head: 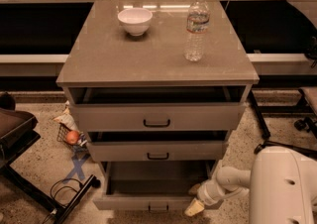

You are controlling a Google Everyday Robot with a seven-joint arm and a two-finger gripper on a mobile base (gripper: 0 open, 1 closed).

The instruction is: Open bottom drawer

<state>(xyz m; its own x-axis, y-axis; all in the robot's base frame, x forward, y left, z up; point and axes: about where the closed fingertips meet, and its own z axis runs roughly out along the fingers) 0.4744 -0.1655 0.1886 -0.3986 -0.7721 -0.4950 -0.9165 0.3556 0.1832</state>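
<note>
1. Cabinet [148, 64]: grey-beige, three drawers. You see it from above and in front, at the centre of the view.

2. Bottom drawer [143, 202]: lowest tier, at 6 o'clock from the cabinet top. It stands pulled out farther than the two above it, so you look down into its dark inside. Its small black bar handle [157, 207] sits mid-front, close to the lower edge of the view.

3. Gripper [194, 208]: at 5 o'clock from the cabinet's centre, against the right front corner of the bottom drawer and to the right of the handle. A pale tan tip points down and to the left. It is wide apart; you cannot tell whether it touches the drawer front.

4. Arm [225, 184]: white, reaching leftward from the robot's body [285, 188] at 4 o'clock.

5. Top drawer [157, 117] and middle drawer [157, 150]: each partly out, each with a black handle.

6. White bowl [134, 21]: on the cabinet top, at 11 o'clock.

7. Water bottle [197, 28]: upright on the top at 1 o'clock, well apart from the bowl.

8. Floor, at 8 o'clock: a reddish round fruit [73, 137] in a wire basket, a blue tape cross [77, 167], and a black cable [58, 194].
</note>
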